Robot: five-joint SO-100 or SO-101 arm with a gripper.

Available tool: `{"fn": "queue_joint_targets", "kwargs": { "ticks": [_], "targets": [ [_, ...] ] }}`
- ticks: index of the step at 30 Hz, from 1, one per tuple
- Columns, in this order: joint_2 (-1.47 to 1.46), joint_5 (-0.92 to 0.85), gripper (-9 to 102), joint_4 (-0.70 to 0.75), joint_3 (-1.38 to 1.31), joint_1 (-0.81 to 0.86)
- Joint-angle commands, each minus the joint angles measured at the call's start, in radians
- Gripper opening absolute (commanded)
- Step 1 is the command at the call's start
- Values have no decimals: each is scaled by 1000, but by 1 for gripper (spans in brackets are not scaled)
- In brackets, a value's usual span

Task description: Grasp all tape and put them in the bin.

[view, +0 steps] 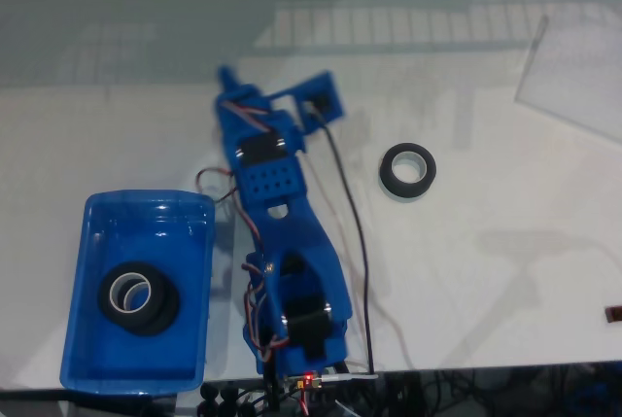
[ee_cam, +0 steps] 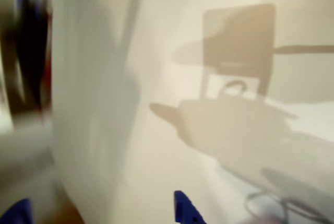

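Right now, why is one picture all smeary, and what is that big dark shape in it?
The wrist view is smeared by motion blur, worst at its left edge; the dark shape is the arm's own shadow on the white table. The fixed view is sharper, slightly soft, with ceiling lights reflected as glare on the tabletop.

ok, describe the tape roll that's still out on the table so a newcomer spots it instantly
In the fixed view, start at the blue robot arm in the middle of the white table. Right of its upper end lies one black tape roll, flat and alone. The other black tape sits inside the blue bin, left.
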Motion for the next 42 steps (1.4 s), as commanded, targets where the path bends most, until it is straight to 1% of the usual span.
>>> {"fn": "queue_joint_targets", "kwargs": {
  "ticks": [1,4,8,12,17,20,26,34,38,42],
  "targets": [
    [-35,104,40,-25,-9,173],
    [-95,195,44,-17,-11,291],
    [-178,308,41,-9,-9,433],
    [-238,380,36,6,-8,520],
    [-290,407,37,89,-6,578],
    [-359,411,38,115,-6,621],
    [-491,407,38,137,-25,730],
    [-508,390,37,167,-63,851],
    [-526,377,37,161,-95,870],
    [-623,377,37,169,-169,873]
  ]
}}
